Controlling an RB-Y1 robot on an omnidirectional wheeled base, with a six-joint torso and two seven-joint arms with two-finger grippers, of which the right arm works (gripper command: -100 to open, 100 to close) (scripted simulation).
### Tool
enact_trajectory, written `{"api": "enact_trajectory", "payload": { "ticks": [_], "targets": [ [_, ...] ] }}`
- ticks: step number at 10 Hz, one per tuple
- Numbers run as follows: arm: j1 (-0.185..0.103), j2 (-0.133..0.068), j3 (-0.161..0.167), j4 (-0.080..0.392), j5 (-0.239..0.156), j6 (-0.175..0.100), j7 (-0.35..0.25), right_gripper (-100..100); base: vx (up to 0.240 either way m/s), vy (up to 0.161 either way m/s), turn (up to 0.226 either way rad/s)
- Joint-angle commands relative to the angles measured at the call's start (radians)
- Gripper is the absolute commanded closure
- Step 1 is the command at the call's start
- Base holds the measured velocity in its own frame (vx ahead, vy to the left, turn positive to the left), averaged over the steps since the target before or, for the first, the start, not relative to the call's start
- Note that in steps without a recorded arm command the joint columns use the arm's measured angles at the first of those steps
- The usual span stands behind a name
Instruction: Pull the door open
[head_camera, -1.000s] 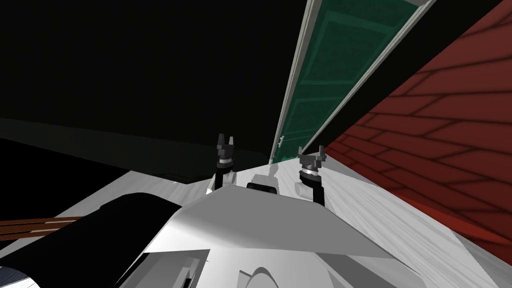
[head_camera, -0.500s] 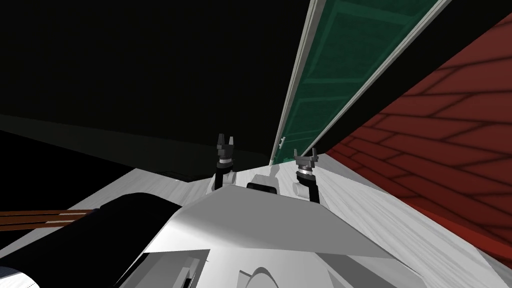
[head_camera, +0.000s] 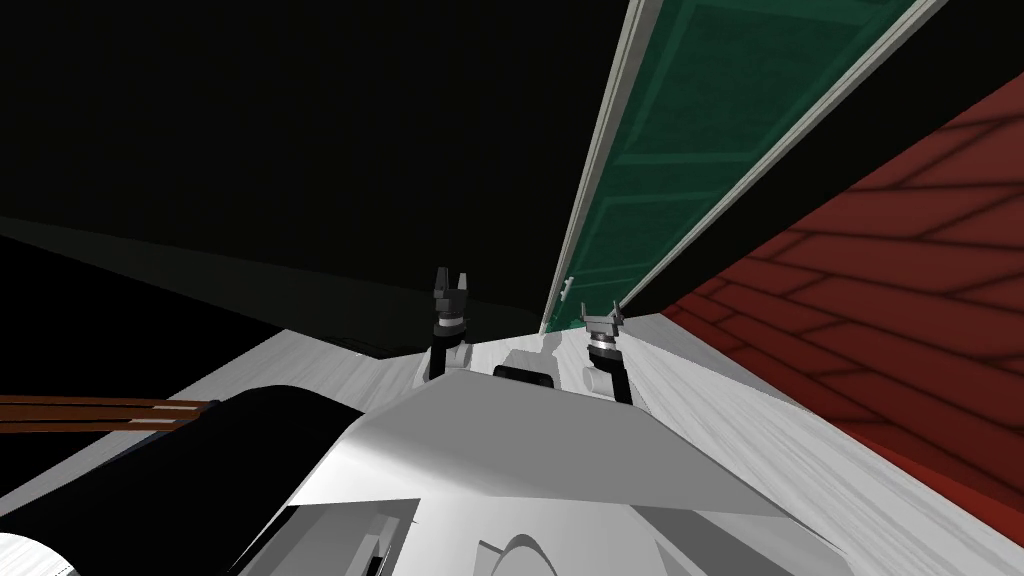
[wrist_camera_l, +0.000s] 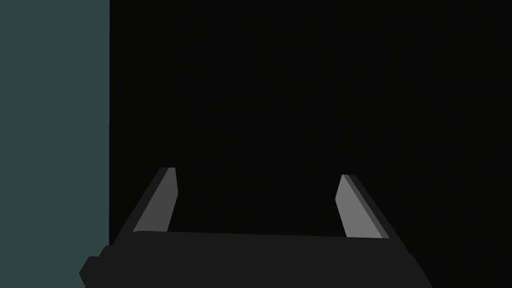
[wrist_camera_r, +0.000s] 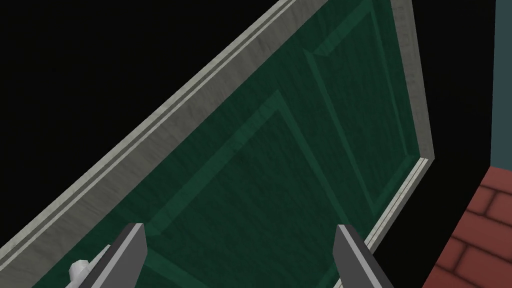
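Steer the open right gripper (head_camera: 600, 316) toward the pale handle (head_camera: 567, 288) at its 11 o'clock on the green door (head_camera: 700, 130) before closing.

The door (wrist_camera_r: 260, 200) is matt green grained wood, its frame (wrist_camera_r: 150, 140) pale grained, the wall (head_camera: 900, 330) red brick.

Dark pincer (wrist_camera_l: 256, 171), light grey fingers (wrist_camera_l: 156, 210)

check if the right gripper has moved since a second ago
Yes. In the head view the right gripper has swung inward toward the door handle on the green door, closing about half the gap between them. Its fingers stand open.
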Motion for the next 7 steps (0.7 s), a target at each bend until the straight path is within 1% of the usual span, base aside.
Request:
{"api": "enact_trajectory", "payload": {
  "ticks": [1,2,3,4,5,6,7],
  "targets": [
    [-0.009,-0.005,0.005,0.039,-0.003,-0.008,-0.039,-100,0.049,-0.046,0.046],
    [-0.020,-0.015,0.013,0.076,-0.009,-0.016,-0.074,-100,0.047,-0.039,0.067],
    [-0.020,-0.015,0.013,0.081,-0.009,-0.016,-0.081,-100,0.038,-0.037,0.040],
    [-0.031,-0.025,0.021,0.122,-0.014,-0.024,-0.122,-100,0.038,-0.048,0.077],
    [-0.042,-0.035,0.030,0.147,-0.020,-0.032,-0.149,-100,0.067,-0.069,0.136],
    [-0.042,-0.035,0.030,0.164,-0.020,-0.032,-0.164,-100,0.054,-0.050,0.046],
    [-0.052,-0.045,0.038,0.197,-0.025,-0.040,-0.201,-100,0.042,-0.048,0.070]
  ]
}}
